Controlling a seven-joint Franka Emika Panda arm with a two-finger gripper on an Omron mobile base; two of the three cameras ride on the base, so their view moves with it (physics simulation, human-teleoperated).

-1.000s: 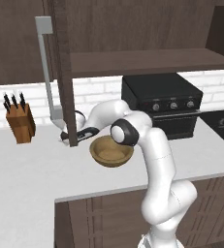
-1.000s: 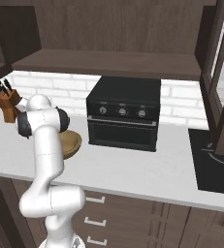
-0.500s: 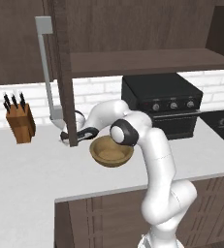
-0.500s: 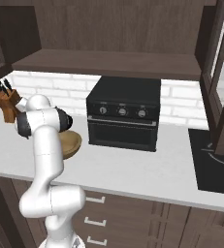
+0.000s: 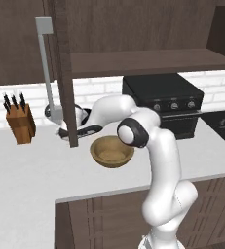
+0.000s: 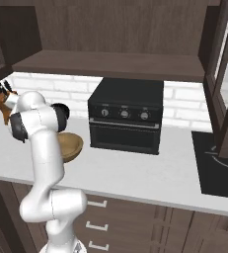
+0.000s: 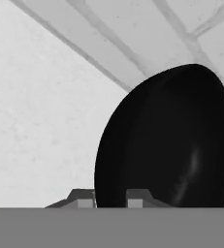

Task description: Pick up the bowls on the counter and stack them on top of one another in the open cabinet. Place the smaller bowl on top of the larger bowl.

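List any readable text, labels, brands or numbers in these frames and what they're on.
None readable.
The black oven has three knobs on its panel; any marks around them are too small to read.
The knife block, the larger bowl, the smaller bowl and the open cabinet bear no visible lettering.

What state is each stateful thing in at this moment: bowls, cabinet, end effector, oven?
Smaller bowl: on the counter by the brick wall, its rim at the end effector fingertips.
Larger bowl: upright, empty, on the counter.
Open cabinet: door open, shelf bare.
End effector: grip cannot be judged.
Oven: door closed.
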